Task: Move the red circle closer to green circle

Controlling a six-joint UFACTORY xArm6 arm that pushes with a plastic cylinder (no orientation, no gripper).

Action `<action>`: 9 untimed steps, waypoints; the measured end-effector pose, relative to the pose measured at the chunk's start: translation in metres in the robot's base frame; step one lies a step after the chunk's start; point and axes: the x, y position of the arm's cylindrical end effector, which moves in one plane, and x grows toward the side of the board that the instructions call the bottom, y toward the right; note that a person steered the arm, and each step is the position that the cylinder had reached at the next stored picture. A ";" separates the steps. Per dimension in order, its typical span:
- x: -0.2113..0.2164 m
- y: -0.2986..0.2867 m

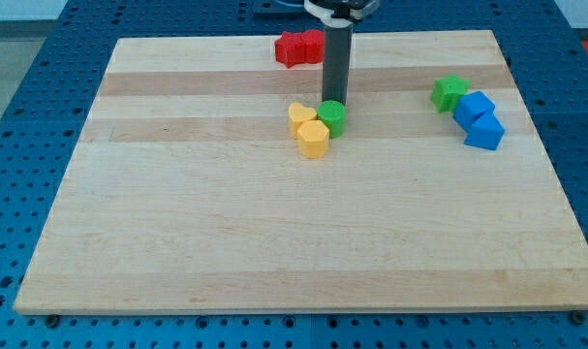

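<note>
The green circle [332,117] lies near the board's middle top, touching two yellow blocks. My tip [333,102] stands right at the green circle's top edge, seemingly touching it. Two red blocks lie together at the board's top edge. The right one [315,44] looks like the red circle and is partly hidden behind my rod. The left one [291,49] is a more jagged red shape. The red pair is well above the green circle in the view.
A yellow heart-like block [299,115] and a yellow hexagon-like block [313,140] sit left and lower left of the green circle. A green star [449,92] and two blue blocks [475,107] [484,132] lie at the view's right. The wooden board [274,242] rests on a blue pegboard table.
</note>
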 end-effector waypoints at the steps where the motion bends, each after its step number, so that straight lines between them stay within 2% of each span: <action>1: -0.023 0.022; 3: -0.086 0.064; 5: -0.150 0.050; 8: -0.148 -0.011; 9: -0.146 -0.013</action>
